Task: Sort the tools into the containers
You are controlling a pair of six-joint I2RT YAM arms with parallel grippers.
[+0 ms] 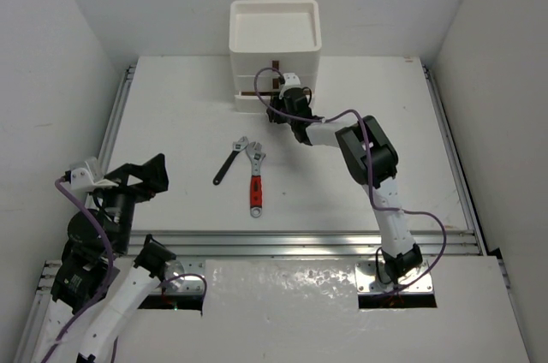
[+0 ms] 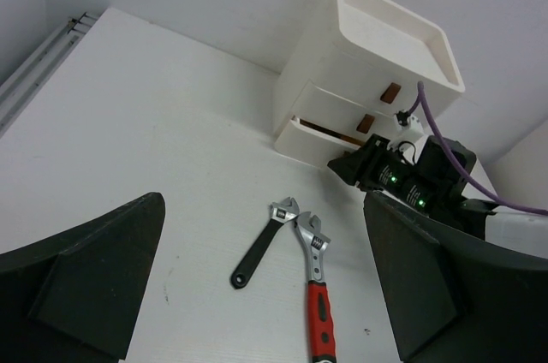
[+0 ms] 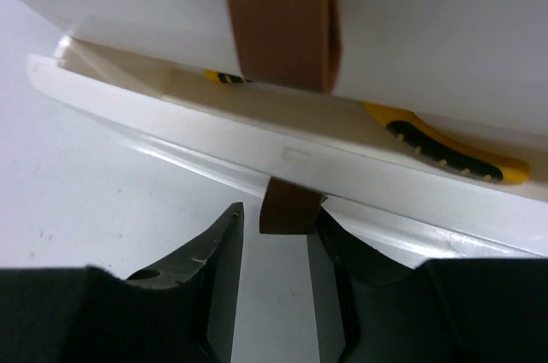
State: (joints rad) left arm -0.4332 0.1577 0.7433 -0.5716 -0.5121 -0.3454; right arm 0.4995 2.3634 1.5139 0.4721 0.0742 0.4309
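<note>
We are setting the right gripper [image 3: 282, 214] at the bottom drawer's [image 3: 171, 115] handle [image 3: 289, 209], jaws slack astride it, a gap showing on one side; the drawer is standing ajar at the bench's [image 1: 171, 106] far edge, pliers [image 3: 445, 154] inside; the black wrench [image 1: 228, 163] and red wrench [image 1: 255, 181] are lying mid-bench, just nearward of that gripper, shafts running roughly near-to-far; the left gripper [image 1: 137, 176] is gaping wide by the near-left corner, farther off.

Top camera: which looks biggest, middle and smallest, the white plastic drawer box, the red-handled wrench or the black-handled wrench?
1. White plastic drawer box, biggest by far.
2. Red-handled steel wrench.
3. Black-handled steel wrench, a bit shorter than the red one.
</note>
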